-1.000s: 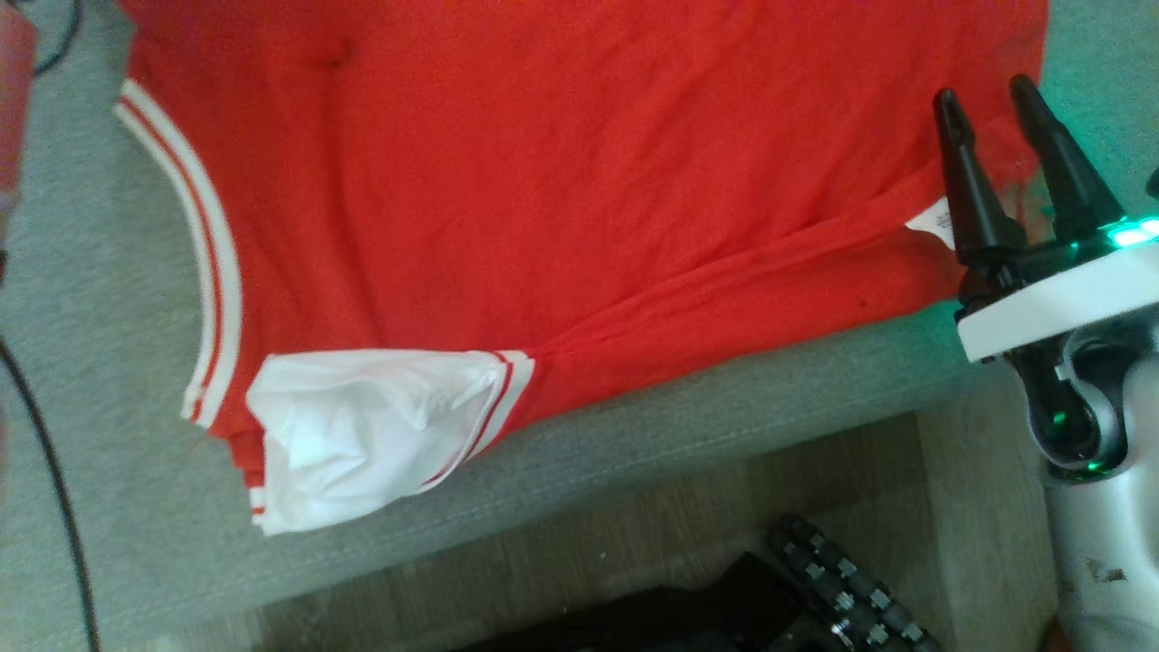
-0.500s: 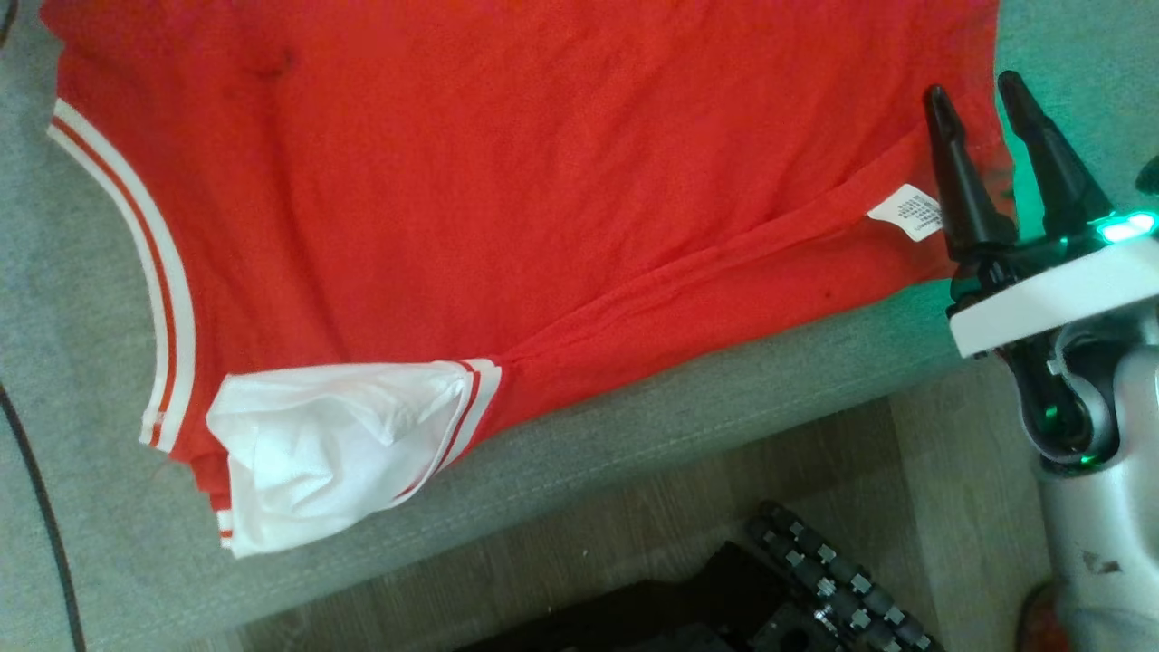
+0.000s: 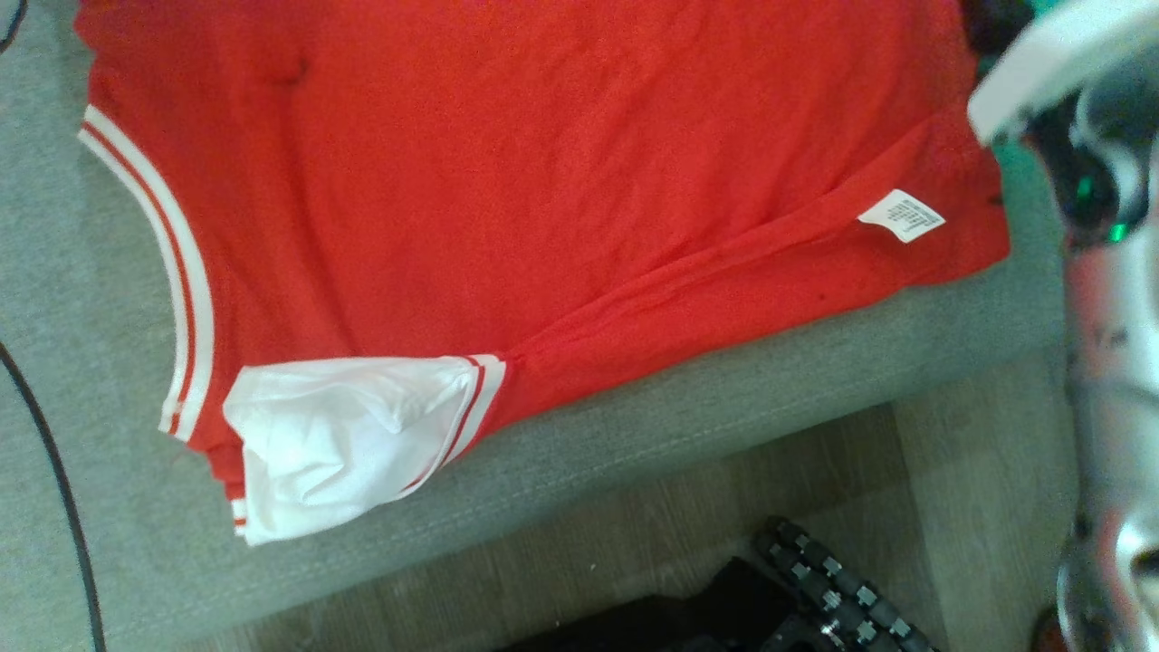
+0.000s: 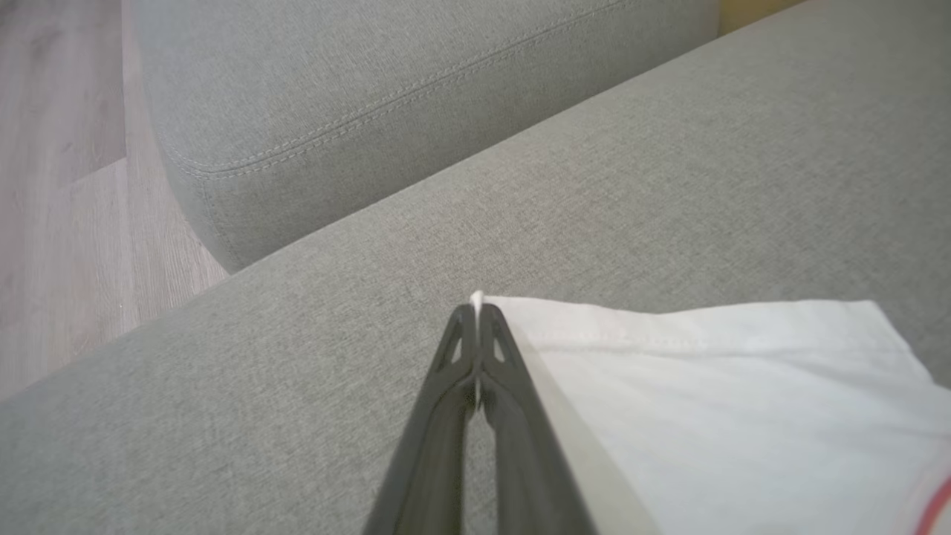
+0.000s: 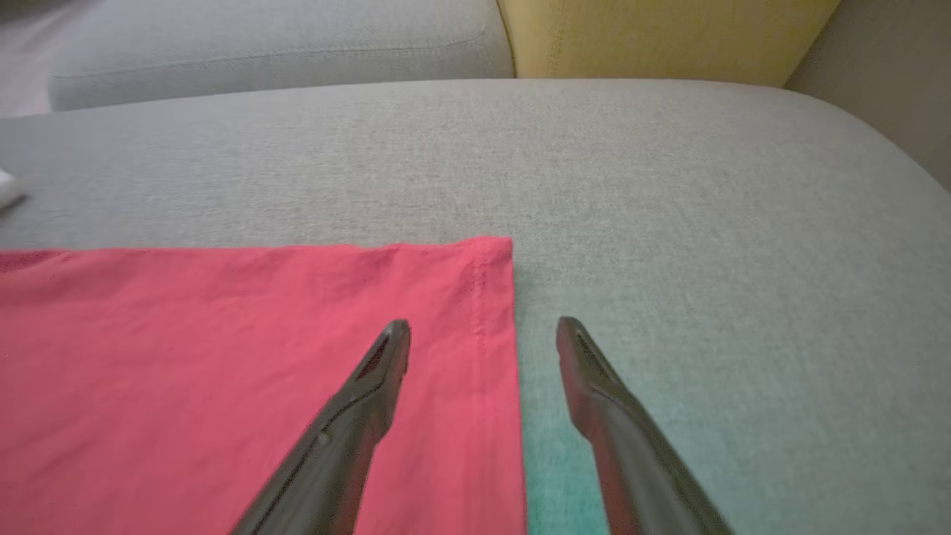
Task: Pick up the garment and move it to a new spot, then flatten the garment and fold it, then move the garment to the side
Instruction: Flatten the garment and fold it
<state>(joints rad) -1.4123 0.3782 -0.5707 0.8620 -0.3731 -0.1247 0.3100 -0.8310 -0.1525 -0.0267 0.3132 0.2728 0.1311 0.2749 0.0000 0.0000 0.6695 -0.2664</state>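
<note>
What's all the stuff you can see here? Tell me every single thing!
garment: one, red with white-and-red striped trim, spread on the sofa
white sleeve: one, white, crumpled at the garment's near edge
white cloth: one piece, white with a red stripe at its edge, lying on the sofa in the left wrist view
label: one, white, on the garment near its right corner
sofa: one, grey, under the garment
cushion: one, yellow, at the sofa's back
floor: pale wood, in front of the sofa
cable: one, black, across the sofa's left side
wheel: one, black with rollers, on the floor
left gripper: dark, shut on the white cloth's corner
right gripper: dark, open, straddling the garment's hem
</note>
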